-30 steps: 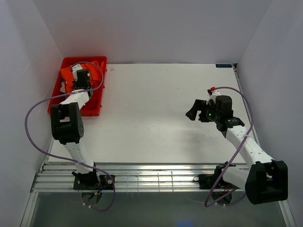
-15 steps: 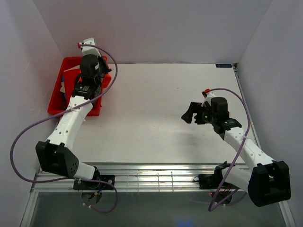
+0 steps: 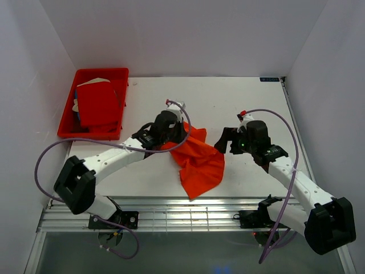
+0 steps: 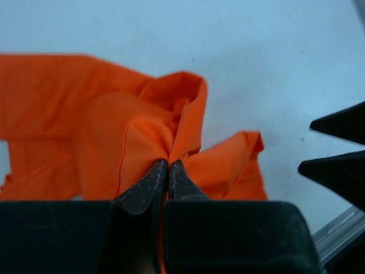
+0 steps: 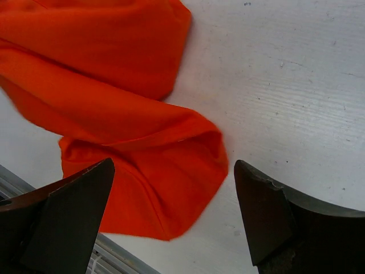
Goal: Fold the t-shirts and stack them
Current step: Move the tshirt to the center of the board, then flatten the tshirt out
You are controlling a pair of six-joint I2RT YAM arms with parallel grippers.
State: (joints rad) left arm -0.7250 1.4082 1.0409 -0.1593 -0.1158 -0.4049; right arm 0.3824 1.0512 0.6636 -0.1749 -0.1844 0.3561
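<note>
- The orange shirt (image 3: 197, 157) lies crumpled on the white counter (image 3: 228, 97), a little toward 6 o'clock from the middle. Its lower tip reaches the near edge, just by the metal rails (image 3: 171, 214).
- The left pincer (image 3: 182, 134) is closed tight on a bunched fold at the shirt's 11 o'clock corner. In the left wrist view its tips (image 4: 167, 165) meet, with cloth (image 4: 102, 131) gathered up between them.
- The right pincer (image 3: 223, 141) is spread wide, at 3 o'clock from the shirt and close beside its edge, gripping nothing.
- In the right wrist view the right pincer (image 5: 172, 165) straddles a rounded fold of the orange cloth (image 5: 114, 68) from above; whether its tips touch the cloth cannot be told. Bare counter (image 5: 296, 85) shows toward 2 o'clock.
- Its two dark fingertips (image 4: 336, 168) also show at 3 o'clock in the left wrist view, apart from the cloth.
- The red shirt (image 3: 97, 104) sits folded in the red tray (image 3: 102, 73) at the counter's 10 o'clock corner, well apart from both pincers. Something pale shows at its top edge.
- The left arm (image 3: 114, 160) lies low across the counter from 7 o'clock toward the middle, and a purple cable (image 3: 43, 165) loops beside it.
</note>
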